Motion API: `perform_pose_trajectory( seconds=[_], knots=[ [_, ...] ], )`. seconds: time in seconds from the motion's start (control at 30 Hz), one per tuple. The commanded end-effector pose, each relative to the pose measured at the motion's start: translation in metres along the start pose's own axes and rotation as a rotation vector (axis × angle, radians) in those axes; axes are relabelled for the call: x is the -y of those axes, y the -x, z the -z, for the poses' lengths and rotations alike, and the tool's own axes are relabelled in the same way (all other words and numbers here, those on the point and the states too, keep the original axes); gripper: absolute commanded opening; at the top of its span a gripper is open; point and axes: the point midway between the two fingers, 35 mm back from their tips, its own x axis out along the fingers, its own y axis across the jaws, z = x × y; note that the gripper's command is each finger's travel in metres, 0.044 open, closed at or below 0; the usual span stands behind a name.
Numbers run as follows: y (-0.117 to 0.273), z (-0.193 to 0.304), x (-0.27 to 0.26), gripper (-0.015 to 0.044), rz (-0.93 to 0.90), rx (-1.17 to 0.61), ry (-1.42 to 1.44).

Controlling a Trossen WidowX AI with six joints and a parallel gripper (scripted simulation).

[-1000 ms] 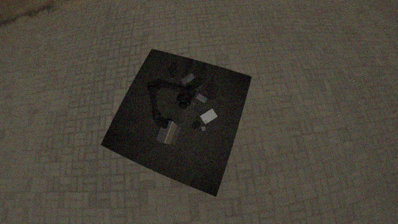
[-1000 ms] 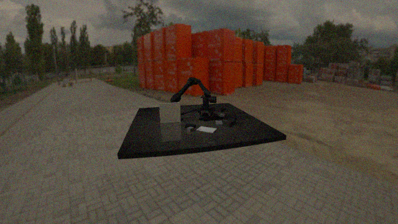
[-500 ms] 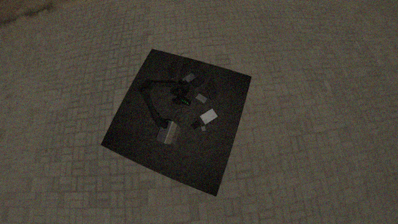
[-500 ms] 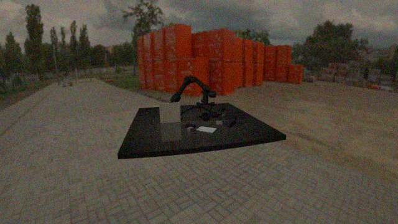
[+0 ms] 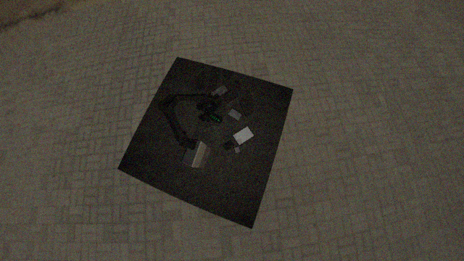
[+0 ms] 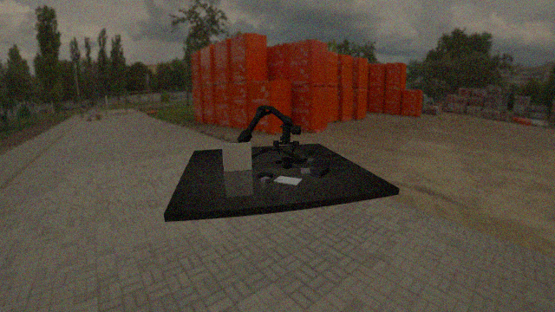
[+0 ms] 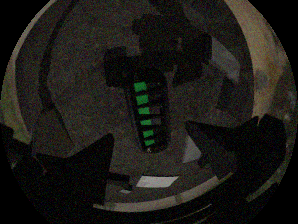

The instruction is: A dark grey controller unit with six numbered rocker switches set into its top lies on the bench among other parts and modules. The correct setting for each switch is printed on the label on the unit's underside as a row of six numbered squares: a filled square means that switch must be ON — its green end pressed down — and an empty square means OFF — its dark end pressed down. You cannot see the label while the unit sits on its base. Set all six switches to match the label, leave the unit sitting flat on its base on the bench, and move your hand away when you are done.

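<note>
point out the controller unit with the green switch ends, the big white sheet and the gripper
controller unit [image 5: 216,118] [image 7: 145,117]: top and wrist views, on its switch row
white sheet [image 5: 243,135] [image 6: 288,180] [image 7: 157,181]: all three views, on its face
gripper [image 7: 149,131]: wrist view, midway between its fingertips

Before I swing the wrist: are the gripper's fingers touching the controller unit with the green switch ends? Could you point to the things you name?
Apart. The wrist view shows bare bench between the controller unit [image 5: 216,118] [image 7: 149,117] and the fingers on either side.

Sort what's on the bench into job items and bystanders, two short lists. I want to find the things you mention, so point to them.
Job:
- controller unit with green-ended switches [image 5: 216,118] [image 7: 161,131]
- open gripper [image 6: 285,152] [image 7: 149,131]

Just lying about:
- white flat rectangle [image 5: 243,135] [image 6: 288,180] [image 7: 157,181]
- pale upright box [image 5: 199,155] [image 6: 237,157]
- small grey block [image 5: 235,114] [image 6: 305,171]
</note>
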Motion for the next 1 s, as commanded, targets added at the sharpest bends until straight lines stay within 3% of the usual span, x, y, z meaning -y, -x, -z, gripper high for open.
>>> perform_pose_trajectory(
  seconds=[0.0, 0.13, 0.7, 0.97],
  knots=[
    [0.0336, 0.0017, 0.0041, 0.044, 0.026, -0.011, 0.012],
    [0.0357, 0.0017, 0.0038, 0.044, 0.026, -0.011, 0.012],
    [0.0357, 0.0017, 0.0038, 0.0, 0.026, -0.011, 0.012],
    [0.0357, 0.0017, 0.0038, 0.0, 0.026, -0.011, 0.012]
  ],
)
